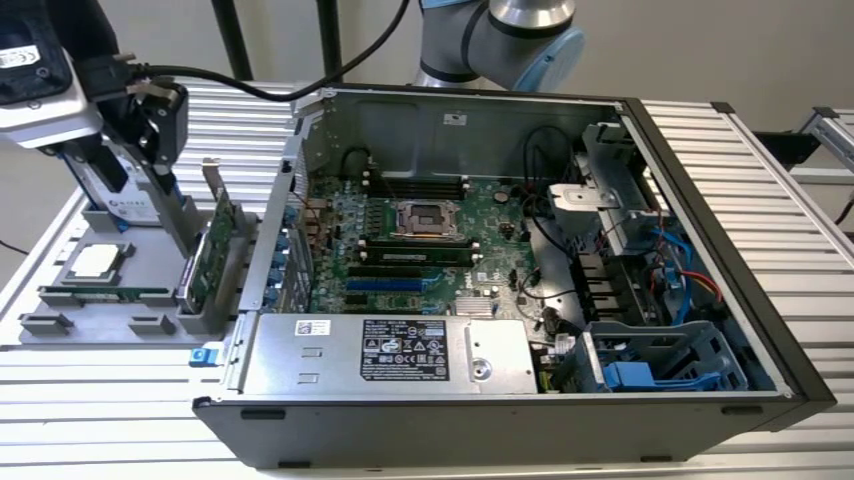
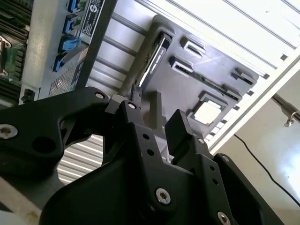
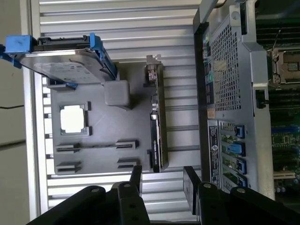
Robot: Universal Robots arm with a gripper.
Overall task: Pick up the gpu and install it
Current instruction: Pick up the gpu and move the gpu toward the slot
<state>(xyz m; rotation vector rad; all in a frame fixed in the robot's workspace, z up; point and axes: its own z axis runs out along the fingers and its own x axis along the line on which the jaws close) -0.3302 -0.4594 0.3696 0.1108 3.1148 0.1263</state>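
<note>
The gpu (image 1: 214,262) stands on its edge in a slot of the grey parts tray (image 1: 80,325), at the exterior view's left, just outside the open computer case. In the first wrist view the gpu (image 3: 157,126) appears edge-on as a thin dark card with a silver bracket at one end. It also appears in the second wrist view, gpu (image 2: 157,52). My gripper (image 1: 163,160) hangs above the tray, clear of the card. Its two black fingers stand apart in both wrist views, gripper (image 3: 163,183) and gripper (image 2: 158,119), with nothing between them.
The tray also holds a silver hard drive with blue rails (image 3: 65,65), a processor chip (image 3: 73,118) and a narrow memory stick (image 3: 93,145). The open case (image 1: 747,300) shows the motherboard (image 1: 414,250) with blue slots (image 1: 387,285) and a power supply (image 1: 387,350).
</note>
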